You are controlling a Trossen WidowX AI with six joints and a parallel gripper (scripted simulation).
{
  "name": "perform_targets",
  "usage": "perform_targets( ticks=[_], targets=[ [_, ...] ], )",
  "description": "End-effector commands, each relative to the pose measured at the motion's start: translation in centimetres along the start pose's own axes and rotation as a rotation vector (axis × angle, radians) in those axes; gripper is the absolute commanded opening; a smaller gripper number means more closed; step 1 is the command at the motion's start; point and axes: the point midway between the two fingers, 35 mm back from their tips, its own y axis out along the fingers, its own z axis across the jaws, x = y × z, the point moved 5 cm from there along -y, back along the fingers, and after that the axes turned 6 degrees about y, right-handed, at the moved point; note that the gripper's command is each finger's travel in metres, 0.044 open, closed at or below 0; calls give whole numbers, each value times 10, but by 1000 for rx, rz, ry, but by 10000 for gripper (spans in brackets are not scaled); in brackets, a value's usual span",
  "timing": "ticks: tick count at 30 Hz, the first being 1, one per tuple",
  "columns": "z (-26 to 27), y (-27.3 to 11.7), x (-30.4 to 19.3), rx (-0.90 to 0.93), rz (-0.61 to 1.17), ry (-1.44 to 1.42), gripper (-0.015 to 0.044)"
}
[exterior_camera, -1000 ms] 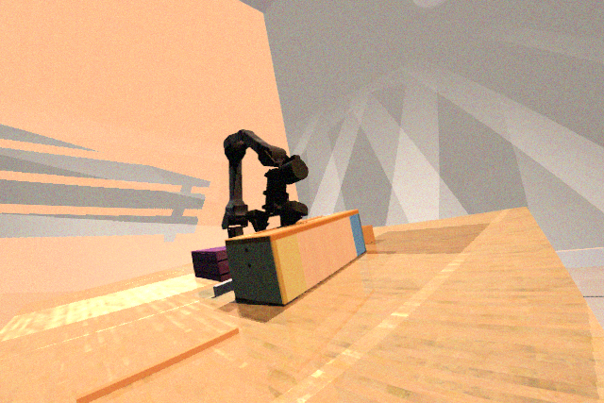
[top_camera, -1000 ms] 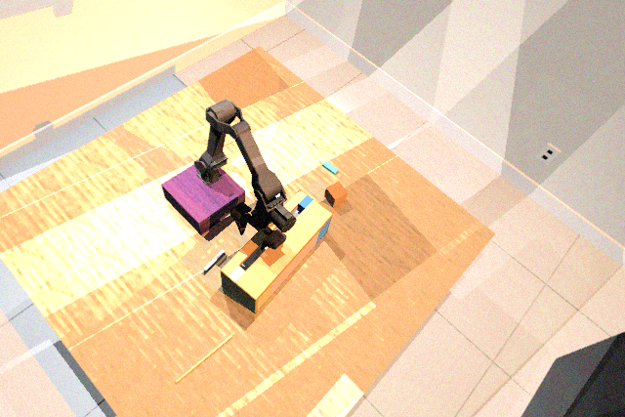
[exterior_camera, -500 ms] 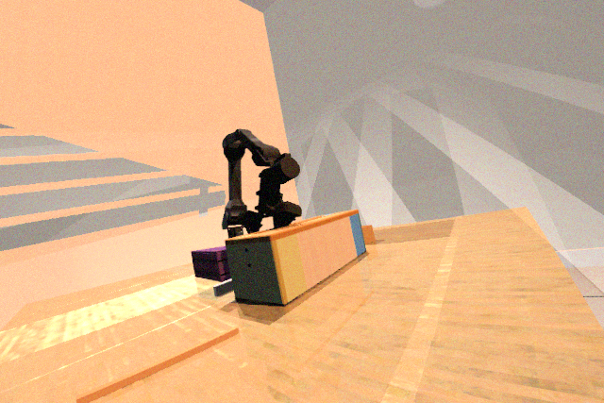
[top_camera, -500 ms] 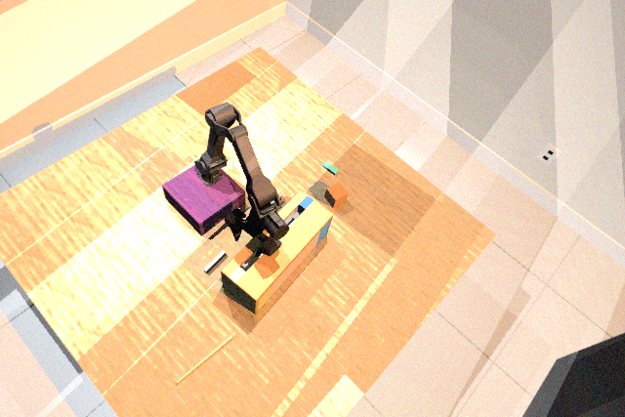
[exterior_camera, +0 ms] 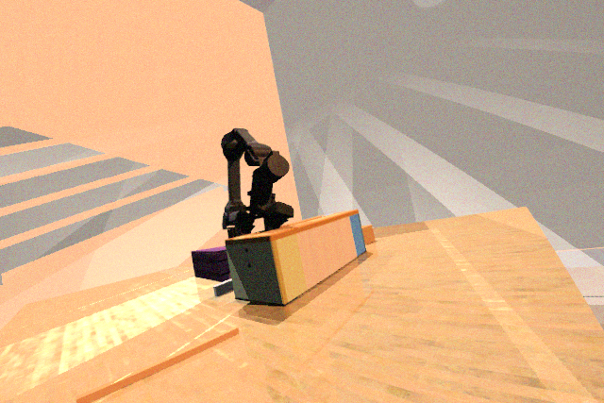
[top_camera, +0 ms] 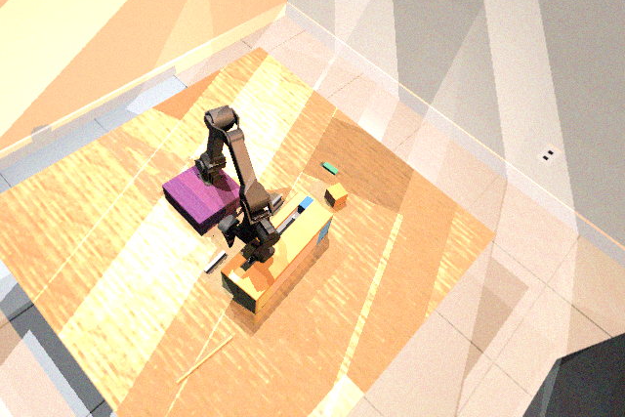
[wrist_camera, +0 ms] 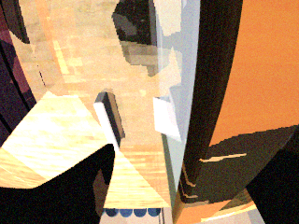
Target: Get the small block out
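The long box (top_camera: 303, 245) (exterior_camera: 327, 247) has an orange top, a dark near end and a blue band at its far end. Its clear front (wrist_camera: 179, 75) faces the arm's side. My gripper (top_camera: 236, 255) (wrist_camera: 169, 144) is open and empty, low at the near half of the box's front. In the wrist view one finger is outside the clear front and the other is over the box top. In the exterior view the box partly hides the gripper. I cannot make out the small block or tell where it lies on the shelf.
A purple slab (top_camera: 201, 197) (exterior_camera: 209, 261) is under the arm's base. A grey bar (top_camera: 215, 262) (exterior_camera: 223, 288) (wrist_camera: 109, 117) lies before the box. An orange cube (top_camera: 335, 196) and a green piece (top_camera: 330, 168) are past the far end. A thin stick (top_camera: 204, 359) (exterior_camera: 160, 364) lies off the near end.
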Motion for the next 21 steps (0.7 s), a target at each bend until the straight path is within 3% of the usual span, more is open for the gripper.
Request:
perform_targets(
  ticks=[1, 12, 18, 21],
  targets=[
    [-1, 5, -9, 2, -3, -5, 400],
    [-3, 7, -22, 3, -1, -4, 400],
    [-4, -44, -39, 8, 2, 0, 400],
    [-3, -52, -41, 9, 2, 1, 400]
  ],
)
